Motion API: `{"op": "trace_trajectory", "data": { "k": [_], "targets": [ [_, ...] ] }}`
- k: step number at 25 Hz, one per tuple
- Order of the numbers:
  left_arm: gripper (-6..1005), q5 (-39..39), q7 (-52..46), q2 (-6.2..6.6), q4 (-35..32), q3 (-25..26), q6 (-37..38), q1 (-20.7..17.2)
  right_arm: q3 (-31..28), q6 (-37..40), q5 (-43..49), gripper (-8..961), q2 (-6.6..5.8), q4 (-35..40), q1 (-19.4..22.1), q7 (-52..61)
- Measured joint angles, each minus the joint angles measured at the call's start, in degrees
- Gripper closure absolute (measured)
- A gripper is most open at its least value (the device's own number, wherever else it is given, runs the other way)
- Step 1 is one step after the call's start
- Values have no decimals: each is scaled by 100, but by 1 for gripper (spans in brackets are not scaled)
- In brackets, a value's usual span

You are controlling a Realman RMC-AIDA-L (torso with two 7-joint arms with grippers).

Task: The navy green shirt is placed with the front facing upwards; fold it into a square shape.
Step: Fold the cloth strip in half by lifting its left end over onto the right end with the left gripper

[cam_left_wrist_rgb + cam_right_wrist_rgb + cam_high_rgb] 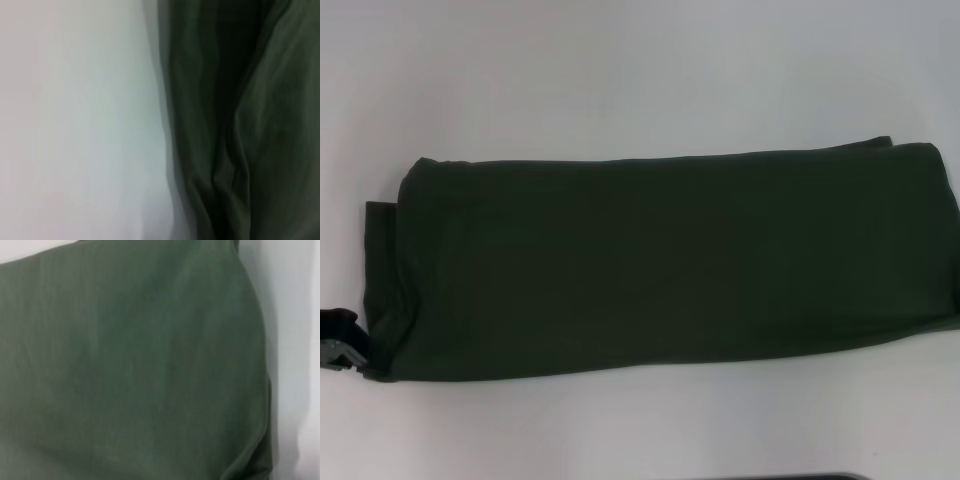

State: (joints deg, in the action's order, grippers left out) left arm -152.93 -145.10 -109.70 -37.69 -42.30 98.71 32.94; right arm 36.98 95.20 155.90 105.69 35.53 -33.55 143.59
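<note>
The navy green shirt [660, 265] lies flat, folded into a long horizontal band, plain side up.

One shirt [660, 265], two end effectors [342, 345]

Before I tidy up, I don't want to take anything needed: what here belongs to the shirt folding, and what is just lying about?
Belongs to the job:
- navy green shirt, folded into a long band
- left hand, at its near left corner
- right hand, at its right end

Just there:
- white table
- dark edge at the table's near side, unidentifiable
</note>
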Motion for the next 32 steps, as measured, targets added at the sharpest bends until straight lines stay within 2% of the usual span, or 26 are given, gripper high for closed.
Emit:
{"op": "trace_trajectory", "data": {
  "k": [13,19,24,27,30,32],
  "targets": [
    [983,9,-50,-19,9,63,-74,8,-79,67,-39,924,18,8,-30,62],
    [918,32,-63,-17,-178,416,-14,-53,-291,116,-51,785,-12,8,-32,71],
    [708,28,-41,17,-370,609,106,-95,-422,205,-53,540,-38,140,-31,60],
    [601,3,-84,71,-627,616,203,-114,-428,308,-33,506,-45,448,-10,62],
    [495,3,-196,191,-912,643,278,-132,-476,445,-47,472,-101,843,14,64],
    [496,24,-251,255,-1099,850,341,-135,-570,575,-73,450,-150,1035,-4,67]
  ]
}}
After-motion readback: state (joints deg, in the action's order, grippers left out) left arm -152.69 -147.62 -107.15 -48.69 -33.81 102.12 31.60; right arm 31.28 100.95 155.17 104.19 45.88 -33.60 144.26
